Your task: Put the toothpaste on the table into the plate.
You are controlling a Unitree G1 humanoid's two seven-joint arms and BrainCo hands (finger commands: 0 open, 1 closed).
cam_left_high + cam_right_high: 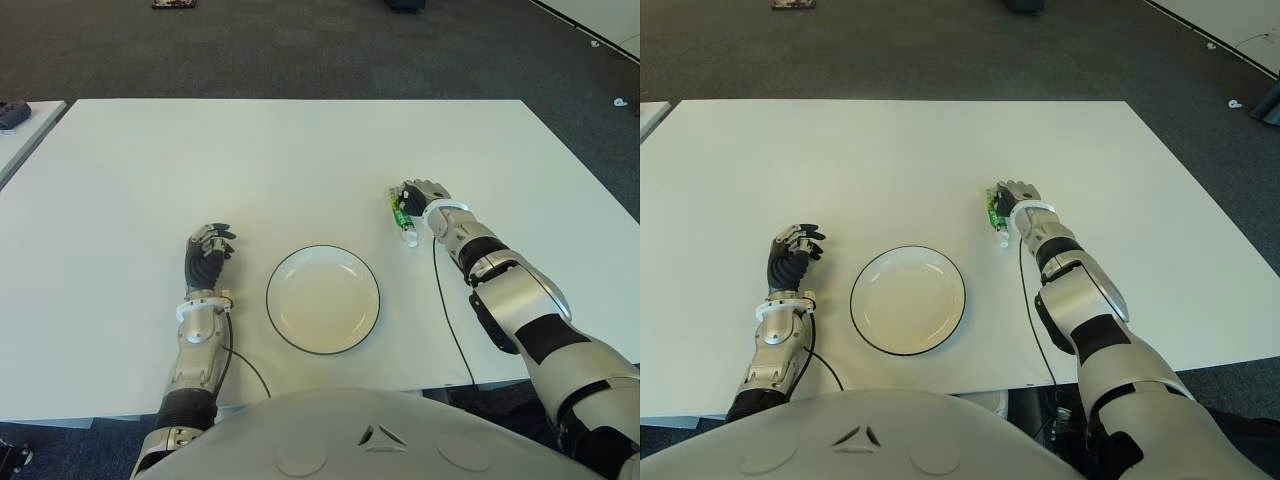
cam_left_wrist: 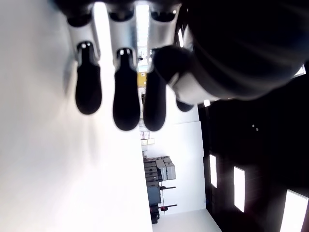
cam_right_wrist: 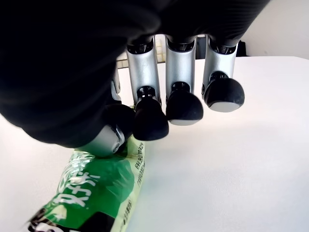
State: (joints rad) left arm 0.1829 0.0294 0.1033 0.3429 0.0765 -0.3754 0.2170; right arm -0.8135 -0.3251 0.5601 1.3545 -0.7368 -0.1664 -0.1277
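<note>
Toothpaste tube (image 1: 400, 215) right of plate (image 1: 322, 299), long axis pointing away from robot. Right hand (image 1: 424, 196) against tube's right flank, fingers (image 3: 150, 123) curled, not yet clasping. Left hand (image 1: 207, 252) idle left of plate, fingers loosely curled, empty.

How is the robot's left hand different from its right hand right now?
The left hand shows left of the round white black-rimmed plate, while the right hand reaches farther out, to the plate's right. The left hand holds nothing; the right hand's dark fingertips curl over the green toothpaste tube lying on the white table. Both have dark fingers.
</note>
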